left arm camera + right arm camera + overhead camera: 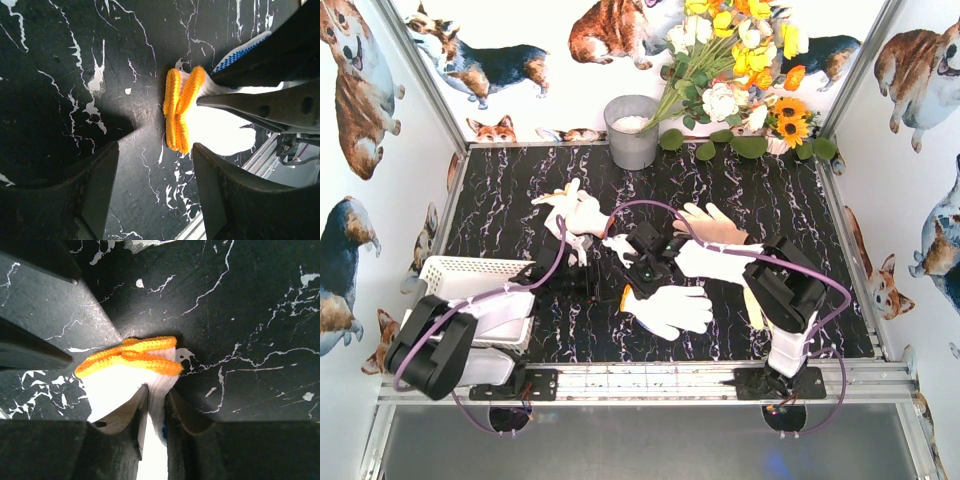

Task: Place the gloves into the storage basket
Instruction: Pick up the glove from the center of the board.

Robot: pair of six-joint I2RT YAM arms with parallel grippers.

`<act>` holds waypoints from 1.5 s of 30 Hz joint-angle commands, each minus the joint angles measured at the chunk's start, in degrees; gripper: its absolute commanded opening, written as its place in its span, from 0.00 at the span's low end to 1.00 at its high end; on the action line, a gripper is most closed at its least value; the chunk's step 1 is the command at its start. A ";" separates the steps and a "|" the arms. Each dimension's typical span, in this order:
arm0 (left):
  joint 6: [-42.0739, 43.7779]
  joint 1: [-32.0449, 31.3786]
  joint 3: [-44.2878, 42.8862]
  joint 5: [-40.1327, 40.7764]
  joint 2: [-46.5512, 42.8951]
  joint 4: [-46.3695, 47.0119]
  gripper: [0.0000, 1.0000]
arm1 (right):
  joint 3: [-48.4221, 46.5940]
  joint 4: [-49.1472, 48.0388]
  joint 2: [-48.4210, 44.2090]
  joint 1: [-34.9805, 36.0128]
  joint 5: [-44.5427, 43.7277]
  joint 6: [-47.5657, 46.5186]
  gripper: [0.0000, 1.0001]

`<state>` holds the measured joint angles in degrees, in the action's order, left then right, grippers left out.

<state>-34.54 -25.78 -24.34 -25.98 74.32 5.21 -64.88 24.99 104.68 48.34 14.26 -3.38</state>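
Note:
A white glove [672, 310] with an orange cuff [625, 297] lies at the table's front centre. My right gripper [636, 284] is shut on it just behind the cuff; the right wrist view shows its jaws [157, 392] pinching white fabric [115, 390] below the cuff [130, 357]. My left gripper [155, 150] is open and empty, a short way from the same cuff [180, 110], facing the right fingers [260, 102]. A blue-dotted patch [242, 50] shows behind them. Other gloves lie at the back left [575, 210], back centre [710, 225] and centre right [715, 262]. The white storage basket [470, 272] stands at the front left, half hidden by the left arm.
A grey metal bucket [633, 130] stands at the back centre, with a bunch of flowers [740, 60] to its right. A yellowish glove [753, 305] lies under the right arm. The metal rail [650, 378] runs along the front edge.

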 commanded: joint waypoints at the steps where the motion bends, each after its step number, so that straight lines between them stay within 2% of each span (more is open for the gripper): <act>1: -2.31 0.64 0.82 -3.06 3.52 9.18 0.56 | 4.72 -6.02 -1.04 0.35 -2.26 2.06 0.14; 4: -2.54 0.64 0.83 -4.27 6.48 12.68 0.55 | 7.29 -9.59 -1.94 0.35 -1.58 3.60 0.00; 10: -1.91 0.64 0.74 -8.44 10.80 19.39 0.55 | 11.24 -16.02 -3.58 0.31 0.14 6.04 0.00; 21: 2.14 0.64 1.74 -8.78 12.75 19.13 0.58 | 19.03 -30.02 -8.88 -2.04 6.50 11.34 0.00; 28: 1.63 0.52 3.30 -14.27 14.18 27.22 0.60 | 21.86 -34.32 -11.29 -4.69 12.17 12.83 0.00; 45: 0.18 -2.80 1.82 -18.75 19.88 30.95 0.58 | 24.25 -38.87 -15.16 -5.79 15.06 14.55 0.00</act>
<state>-34.20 -27.05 -22.52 -43.24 91.92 36.16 -40.62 -9.23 92.07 43.03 27.79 10.70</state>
